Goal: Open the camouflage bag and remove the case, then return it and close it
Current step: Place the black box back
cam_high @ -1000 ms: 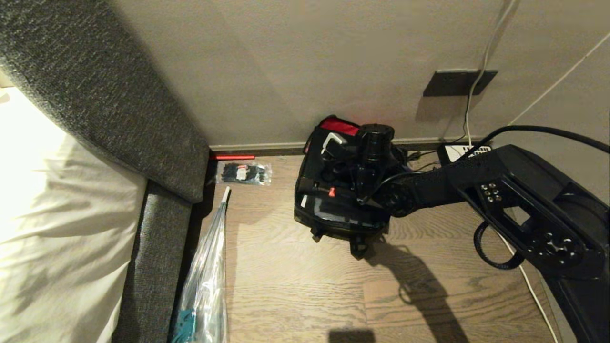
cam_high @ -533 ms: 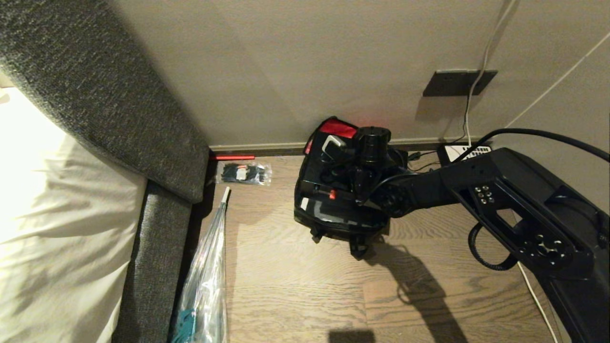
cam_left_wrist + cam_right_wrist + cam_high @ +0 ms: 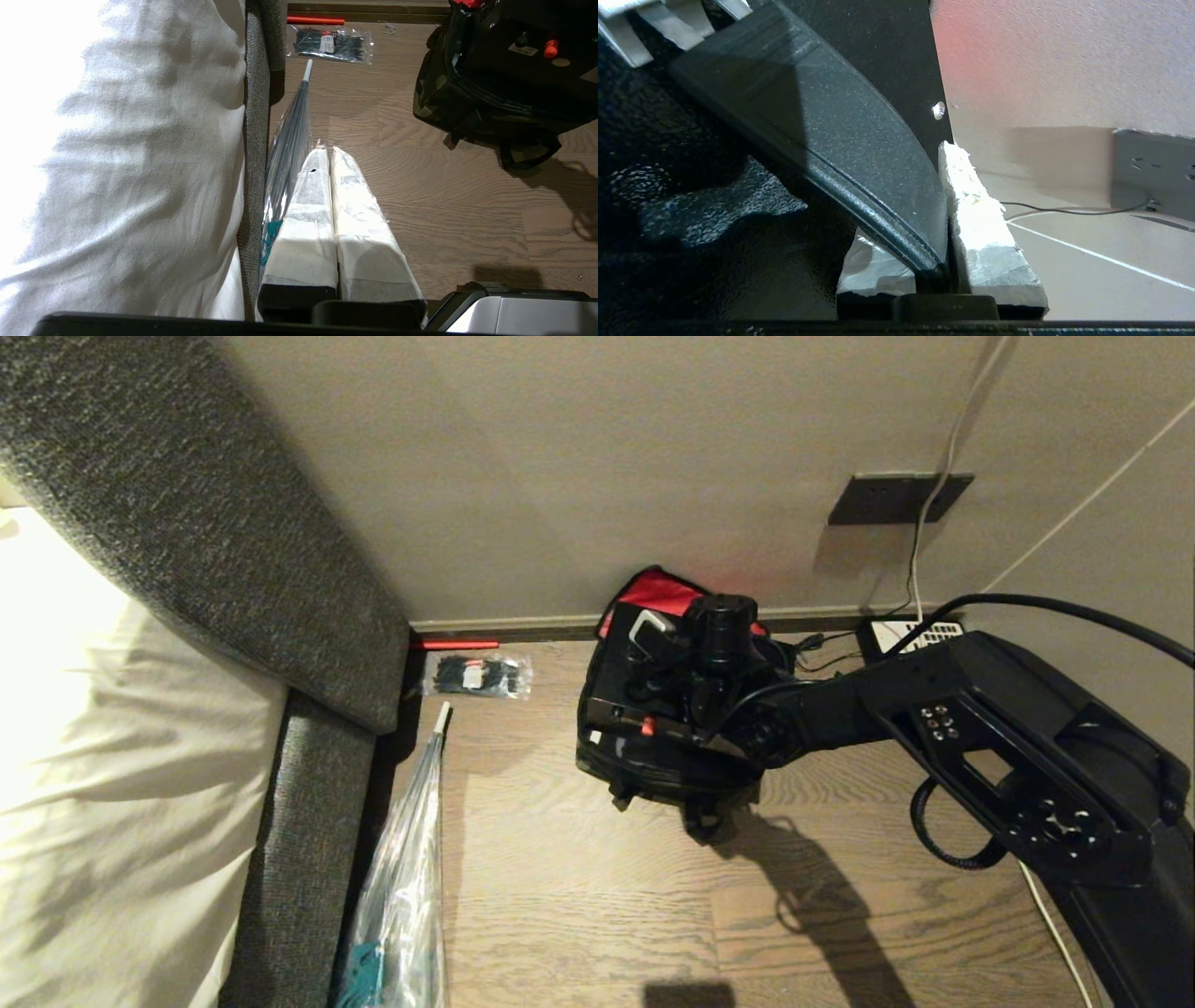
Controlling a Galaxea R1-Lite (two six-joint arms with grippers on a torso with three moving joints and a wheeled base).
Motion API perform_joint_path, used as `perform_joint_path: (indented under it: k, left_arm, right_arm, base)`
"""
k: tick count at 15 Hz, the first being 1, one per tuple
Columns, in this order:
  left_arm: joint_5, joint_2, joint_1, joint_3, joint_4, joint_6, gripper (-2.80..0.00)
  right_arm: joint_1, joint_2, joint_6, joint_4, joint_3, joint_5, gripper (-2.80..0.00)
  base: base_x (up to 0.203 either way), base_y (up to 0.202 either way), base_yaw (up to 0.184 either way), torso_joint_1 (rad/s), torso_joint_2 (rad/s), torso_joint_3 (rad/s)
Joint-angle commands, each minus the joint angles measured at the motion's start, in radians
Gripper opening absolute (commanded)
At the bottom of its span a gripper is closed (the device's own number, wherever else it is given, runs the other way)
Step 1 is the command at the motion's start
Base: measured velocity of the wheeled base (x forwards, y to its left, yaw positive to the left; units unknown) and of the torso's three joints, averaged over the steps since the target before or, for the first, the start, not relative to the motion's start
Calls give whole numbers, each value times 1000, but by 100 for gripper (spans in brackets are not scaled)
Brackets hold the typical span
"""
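The camouflage bag [image 3: 653, 782] stands open on the wood floor against the wall, its red lining [image 3: 661, 588] showing at the back. The case [image 3: 624, 695], a black box with a small red latch [image 3: 647, 728], sits upright in the bag's mouth. My right gripper [image 3: 934, 196] is shut on the case's black handle [image 3: 859, 154], whose pale end [image 3: 651, 623] shows in the head view. The left wrist view shows the bag's camouflage side [image 3: 444, 93] and the case [image 3: 509, 28]. My left gripper [image 3: 328, 151] hangs parked beside the bed, shut and empty.
A bed with a grey frame [image 3: 308, 784] and white bedding fills the left. A wrapped umbrella [image 3: 401, 877] lies along it. A packet of cable ties [image 3: 476, 675] and a red stick [image 3: 457, 644] lie by the skirting. A wall socket [image 3: 896, 497], cables and a white power strip [image 3: 910, 633] are at the right.
My right arm has edged left and slightly nearer with the handle in its grip. The case has tipped with it, and more red lining shows behind it.
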Motion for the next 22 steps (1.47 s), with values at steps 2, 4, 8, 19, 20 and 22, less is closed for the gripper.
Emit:
perform_joint_path:
  k: [2, 4, 8, 19, 20, 22]
  left_arm:
    - [1, -2, 0, 0, 0, 0, -280]
    - [1, -2, 1, 0, 0, 0, -280]
    - [1, -2, 0, 0, 0, 0, -280]
    - [1, -2, 0, 0, 0, 0, -280]
    - [1, -2, 0, 0, 0, 0, -280]
    - [1, -2, 0, 0, 0, 0, -280]
  right_arm:
    - [2, 24, -7, -3, -5, -2, -280]
    - [4, 38, -7, -11, -7, -2, -280]
    - [4, 59, -9, 0, -45, -2, -280]
    - [56, 5, 19, 69, -34, -10, -280]
    - [58, 8, 19, 71, -33, -12, -280]
    - [59, 13, 19, 74, -31, -16, -280]
  base:
    - [0, 0, 0, 0, 0, 0]
    - [0, 0, 0, 0, 0, 0]
    - [0, 0, 0, 0, 0, 0]
    - [0, 0, 0, 0, 0, 0]
    - [0, 0, 0, 0, 0, 0]
    - [0, 0, 0, 0, 0, 0]
